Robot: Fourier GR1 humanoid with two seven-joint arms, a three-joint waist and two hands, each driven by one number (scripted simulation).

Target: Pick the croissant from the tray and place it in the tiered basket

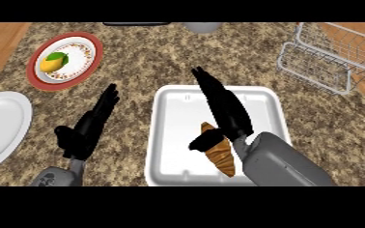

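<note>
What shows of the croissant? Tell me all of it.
The croissant is golden brown, long and ridged, lying flat in the white tray near its lower middle, running diagonally from upper left to lower right. The right hand reaches over it, fingers straight and thumb across its upper end, hiding part of it. It looks not yet lifted.

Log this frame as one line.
phase: pre-grasp | right hand: open, over croissant | croissant: in tray | left hand: open, resting | tiered basket: far right
</note>
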